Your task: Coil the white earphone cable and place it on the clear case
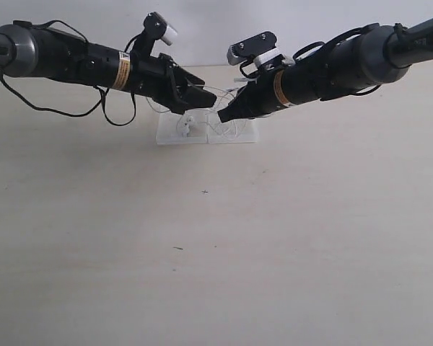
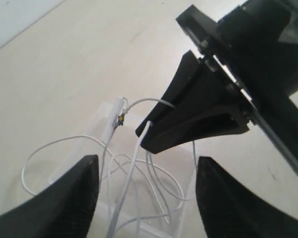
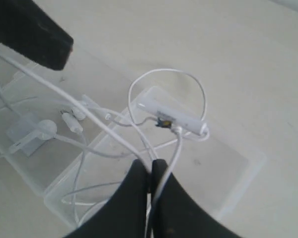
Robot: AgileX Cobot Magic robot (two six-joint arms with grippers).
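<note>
Right wrist view: right fingers pinch cable; loose loops over case; left fingers spread, empty; risk: lifting drags loops onto worktop.

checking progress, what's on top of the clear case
Loose loops of the white earphone cable and an earbud lie on the clear case. The right gripper, shut on the cable, hides part of it.

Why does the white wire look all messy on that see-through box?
The white earphone cable is not a tidy coil. It lies in loose, crossing loops over the clear case, and one loop sticks out past the case edge over the table. The right gripper pinches one strand.
</note>
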